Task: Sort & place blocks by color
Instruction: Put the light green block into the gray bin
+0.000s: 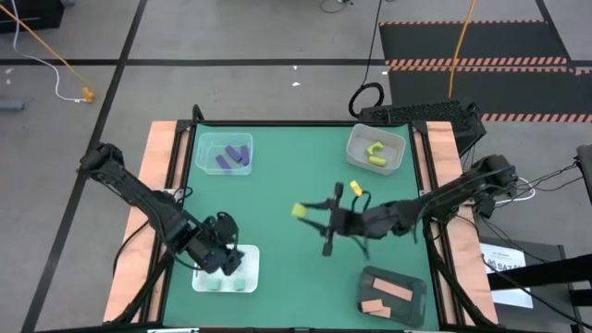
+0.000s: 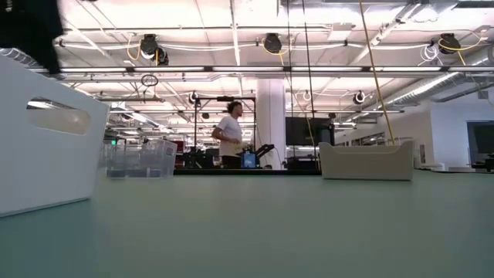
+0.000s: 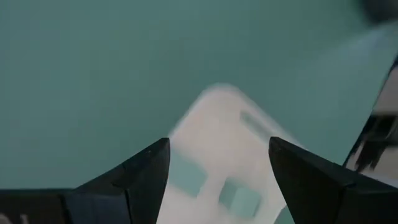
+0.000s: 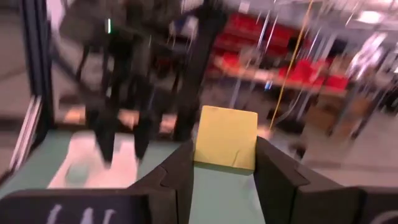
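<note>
From overhead I have the right arm stretched in from the right edge of the green surface [image 1: 277, 176], its forearm nearly level and pointing toward the middle. Its right claw [image 1: 305, 213] is closed on a yellow block [image 1: 300, 212]; the right wrist view confirms it, the cube [image 4: 226, 137] pinched between the two dark fingers [image 4: 180, 171] and lifted off the surface, with the room behind it.

My left arm is folded in from the left edge, elbow out, wrist bent down over the white tray [image 1: 248, 268] at the near-left corner. The left claw [image 1: 222, 261] hangs above that tray with its fingers [image 3: 146, 174] spread apart and nothing between them; the tray [image 3: 217, 143] shows below them with mint green blocks [image 1: 228, 284] lying in it.

Purple blocks [image 1: 231, 158] sit in the clear tub [image 1: 203, 146] at the far left. Other yellow blocks [image 1: 375, 154] lie in the white tub [image 1: 356, 143] at the far right. Salmon pink blocks [image 1: 388, 296] rest in the dark tray [image 1: 370, 277] at the near right.

In the low view a person [image 2: 230, 135] stands well beyond the surface.
</note>
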You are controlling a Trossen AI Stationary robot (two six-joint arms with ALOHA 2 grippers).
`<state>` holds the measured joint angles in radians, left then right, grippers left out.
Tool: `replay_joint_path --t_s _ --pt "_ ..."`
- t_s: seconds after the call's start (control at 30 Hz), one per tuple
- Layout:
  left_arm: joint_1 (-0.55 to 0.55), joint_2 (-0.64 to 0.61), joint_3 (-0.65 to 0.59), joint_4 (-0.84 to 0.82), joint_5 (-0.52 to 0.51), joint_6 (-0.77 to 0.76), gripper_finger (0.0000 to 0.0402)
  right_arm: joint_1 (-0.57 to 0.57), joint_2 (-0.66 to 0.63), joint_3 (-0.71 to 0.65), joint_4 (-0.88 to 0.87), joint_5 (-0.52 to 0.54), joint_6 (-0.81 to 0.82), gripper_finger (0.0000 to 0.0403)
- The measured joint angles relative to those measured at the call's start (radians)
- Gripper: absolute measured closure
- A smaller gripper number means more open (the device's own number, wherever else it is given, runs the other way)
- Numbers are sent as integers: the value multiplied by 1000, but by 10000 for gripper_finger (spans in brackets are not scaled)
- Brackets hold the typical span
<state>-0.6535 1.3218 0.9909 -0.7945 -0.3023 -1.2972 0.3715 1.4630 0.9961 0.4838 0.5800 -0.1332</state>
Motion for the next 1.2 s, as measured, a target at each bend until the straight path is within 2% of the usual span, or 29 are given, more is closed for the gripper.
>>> replay_joint_path --t_s 0.2,0.33,0.43,0.5,0.6,0.9,1.03,1.13,1.2 --pt "52 -48 0 108 -173 130 128 -31 -75 1 152 0 -153 288" --pt "107 -49 0 186 -278 249 128 -53 -89 1 193 0 -218 288" --pt "162 -49 0 207 -326 297 128 -84 -94 1 189 4 -208 288" --pt "207 -49 0 213 -335 322 128 -113 -98 1 180 53 -132 288" --pt "274 -49 0 242 -336 368 128 -176 -130 1 39 111 -34 287" --pt "445 -49 0 358 -336 493 128 -432 -278 1 -643 100 272 287" --pt "503 -49 0 407 -336 513 128 -568 -314 1 -941 96 459 287" --pt "540 -49 0 431 -336 513 128 -666 -320 -2 -1105 95 574 287" --pt "561 -49 0 451 -336 513 128 -723 -322 -29 -1124 76 594 287"
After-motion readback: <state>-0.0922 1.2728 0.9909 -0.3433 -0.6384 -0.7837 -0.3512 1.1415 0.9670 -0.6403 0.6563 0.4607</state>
